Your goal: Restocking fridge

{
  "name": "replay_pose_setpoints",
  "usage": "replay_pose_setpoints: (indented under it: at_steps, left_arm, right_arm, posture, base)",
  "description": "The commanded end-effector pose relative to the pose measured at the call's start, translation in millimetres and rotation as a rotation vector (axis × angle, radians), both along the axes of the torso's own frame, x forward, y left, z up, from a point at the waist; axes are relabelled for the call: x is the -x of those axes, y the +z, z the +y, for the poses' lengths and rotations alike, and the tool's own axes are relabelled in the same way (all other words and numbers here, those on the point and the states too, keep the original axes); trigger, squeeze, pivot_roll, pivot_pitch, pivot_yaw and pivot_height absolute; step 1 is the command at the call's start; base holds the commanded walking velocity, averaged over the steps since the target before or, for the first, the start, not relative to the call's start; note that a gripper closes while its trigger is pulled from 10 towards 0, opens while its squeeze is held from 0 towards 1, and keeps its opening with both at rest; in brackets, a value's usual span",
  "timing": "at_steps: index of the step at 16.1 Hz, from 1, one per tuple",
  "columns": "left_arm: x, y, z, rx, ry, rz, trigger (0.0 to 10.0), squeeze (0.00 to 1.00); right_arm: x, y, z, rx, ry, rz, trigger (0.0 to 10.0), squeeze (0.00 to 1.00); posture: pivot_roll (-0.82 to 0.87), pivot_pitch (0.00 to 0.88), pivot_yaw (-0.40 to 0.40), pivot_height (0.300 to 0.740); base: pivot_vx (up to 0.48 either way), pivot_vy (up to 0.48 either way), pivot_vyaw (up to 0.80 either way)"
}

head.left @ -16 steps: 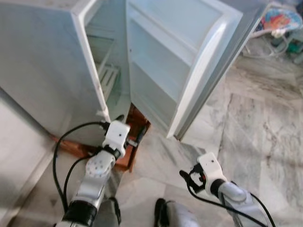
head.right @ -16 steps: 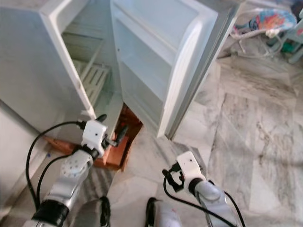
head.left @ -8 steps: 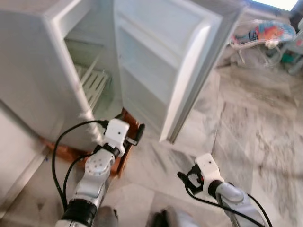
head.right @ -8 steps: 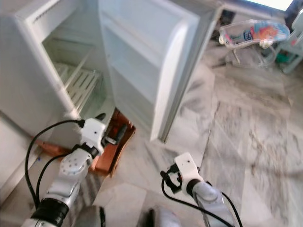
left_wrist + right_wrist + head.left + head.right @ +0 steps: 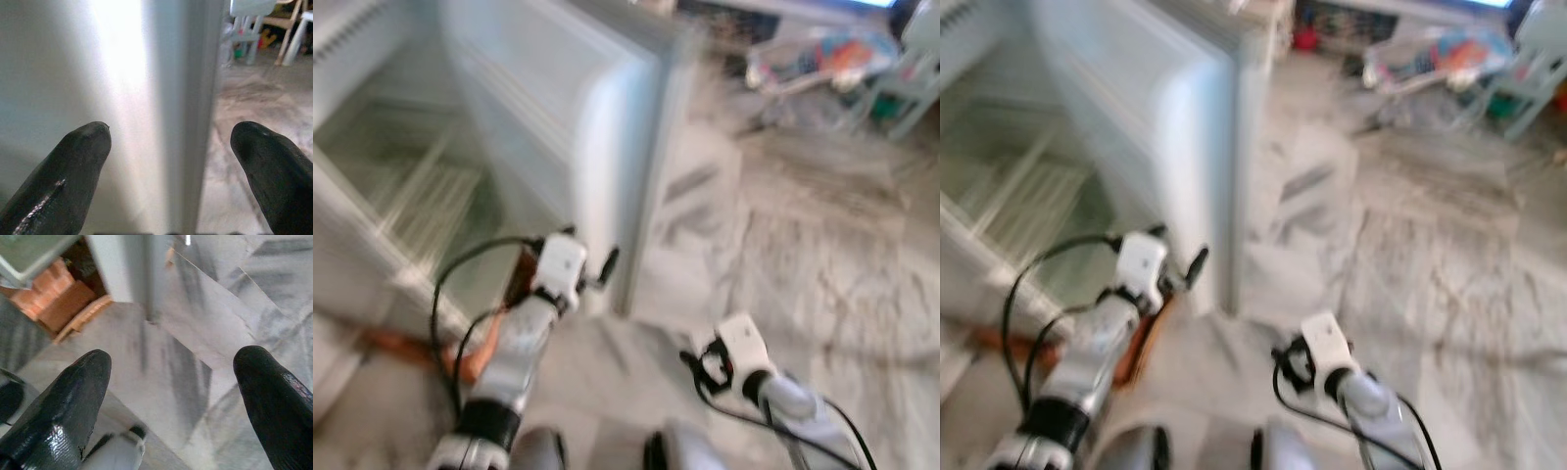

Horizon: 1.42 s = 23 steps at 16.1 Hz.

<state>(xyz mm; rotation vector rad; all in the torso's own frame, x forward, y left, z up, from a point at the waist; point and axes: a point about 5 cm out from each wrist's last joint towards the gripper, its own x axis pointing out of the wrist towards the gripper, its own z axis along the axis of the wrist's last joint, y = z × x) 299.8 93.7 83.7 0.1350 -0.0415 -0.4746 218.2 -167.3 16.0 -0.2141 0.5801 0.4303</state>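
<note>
The white fridge stands open, with a wire shelf [image 5: 423, 201] showing inside and its door [image 5: 597, 147] swung out toward me. The eye views are blurred. My left gripper [image 5: 599, 269] is raised just in front of the door's lower edge, open with nothing between its fingers. In the left wrist view the door edge [image 5: 188, 98] stands straight ahead between the fingertips [image 5: 83, 147]. My right gripper [image 5: 697, 360] hangs low over the marble floor, open and empty. Its wrist view looks down at the door's bottom corner [image 5: 142, 284].
A brick and wood base [image 5: 63, 303] lies under the fridge. Marble floor [image 5: 803, 255] stretches to the right. A colourful baby bouncer [image 5: 822, 64] and a white plastic chair [image 5: 913, 73] stand at the back right. My feet [image 5: 656, 452] show at the bottom.
The whole picture has swung and blurred, so the camera has moved. My left gripper now sits higher against the door's edge instead of by the fridge base. The right arm holds its pose.
</note>
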Motion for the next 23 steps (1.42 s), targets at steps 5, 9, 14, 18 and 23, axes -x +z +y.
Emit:
replay_pose_setpoints:
  at_steps: [5,9,14,18,23]
  left_arm:
    - [-16.2,11,-24.5,0.022,-0.047,-0.01,10.0,0.0]
    - [-23.8,8,-35.1,-0.001,-0.064,0.006,10.0,0.0]
    - [-24.9,3,-24.8,-0.015,-0.063,-0.001,10.0,0.0]
    - [-4.3,-11,-11.6,0.01,-0.153,0.053,10.0,0.0]
    - [14.7,-22,29.7,-0.048,-0.015,0.069,10.0,0.0]
  right_arm:
    - [1.3,0,-9.2,0.028,-0.025,-0.011,10.0,0.0]
    - [1.4,1,-10.2,0.028,-0.033,-0.011,10.0,0.0]
    - [1.7,1,-10.1,0.032,-0.037,-0.018,10.0,0.0]
    - [2.1,0,-11.0,0.03,-0.034,-0.016,10.0,0.0]
    - [-29.8,32,-18.2,0.041,-0.197,-0.269,10.0,0.0]
  posture:
    - [-0.01,0.16,-0.061,0.74]
    - [-0.01,0.161,-0.062,0.74]
    - [-0.02,0.159,-0.066,0.74]
    - [-0.01,0.166,-0.068,0.74]
    - [0.03,0.179,-0.061,0.74]
  base:
    - [0.435,0.0,0.0]
    - [0.442,0.0,0.0]
    - [0.417,0.0,0.0]
    - [0.0,0.0,0.0]
    - [0.0,0.0,-0.16]
